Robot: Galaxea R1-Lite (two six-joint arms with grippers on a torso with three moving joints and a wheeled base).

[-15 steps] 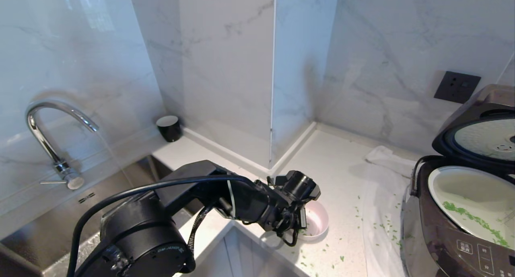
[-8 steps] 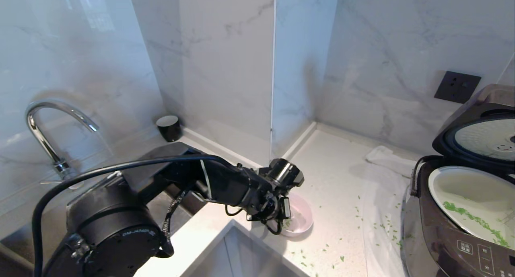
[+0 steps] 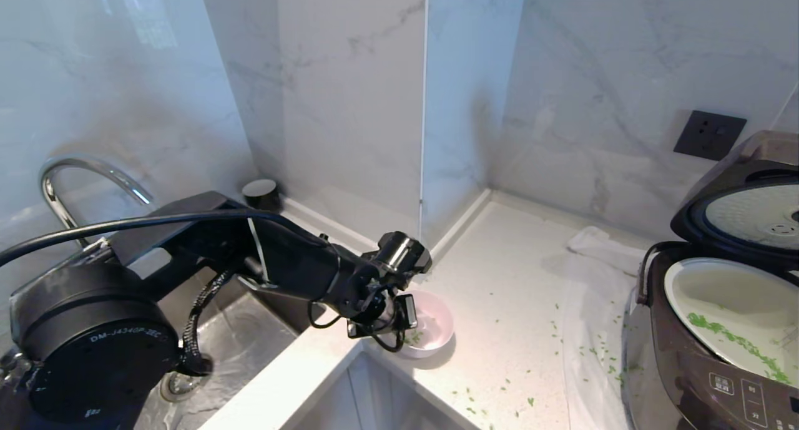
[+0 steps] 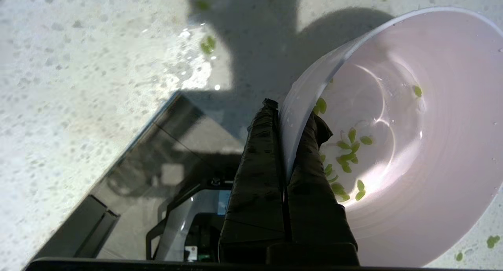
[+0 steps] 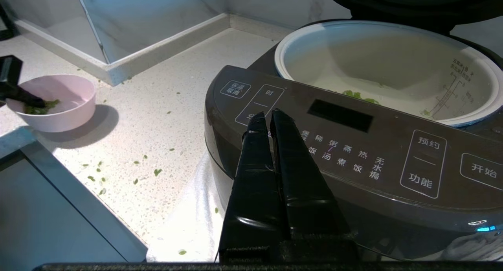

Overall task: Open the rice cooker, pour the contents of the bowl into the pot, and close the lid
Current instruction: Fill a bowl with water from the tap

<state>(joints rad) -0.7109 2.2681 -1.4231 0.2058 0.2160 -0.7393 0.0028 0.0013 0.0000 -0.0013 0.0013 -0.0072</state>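
Bowl (image 4: 412, 145) is pinched at rim by left claw (image 4: 289, 117), w/ one finger inside; light, smooth, prob. slippery when wet.

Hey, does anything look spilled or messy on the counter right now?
Yes. Green bits lie scattered over the countertop and the white cloth between the pink bowl and the open rice cooker.
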